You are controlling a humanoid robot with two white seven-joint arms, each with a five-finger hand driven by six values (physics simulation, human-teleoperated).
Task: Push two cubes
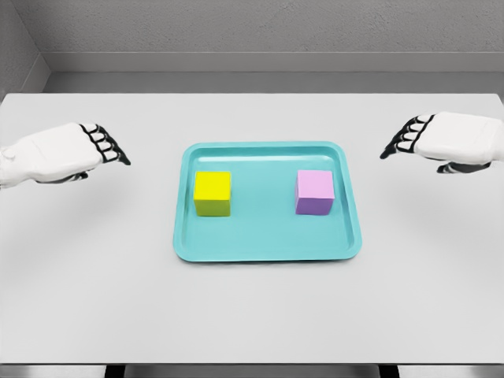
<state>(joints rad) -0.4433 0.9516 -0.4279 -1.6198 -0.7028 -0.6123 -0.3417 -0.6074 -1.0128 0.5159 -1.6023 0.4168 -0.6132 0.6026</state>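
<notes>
Flanking the tray (268, 250), each hand (59, 153) (449, 138) sits well apart from the cubes (213, 193) (315, 192).

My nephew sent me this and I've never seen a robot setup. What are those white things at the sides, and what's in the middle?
This is a simulator's render, seen from a camera on a humanoid robot's head. The white shapes are its own hands: the left hand and the right hand, both over a pale grey table, fingers relaxed, holding nothing. Between them lies a shallow turquoise tray carrying a yellow cube on its left side and a pink-purple cube on its right, standing apart.
</notes>
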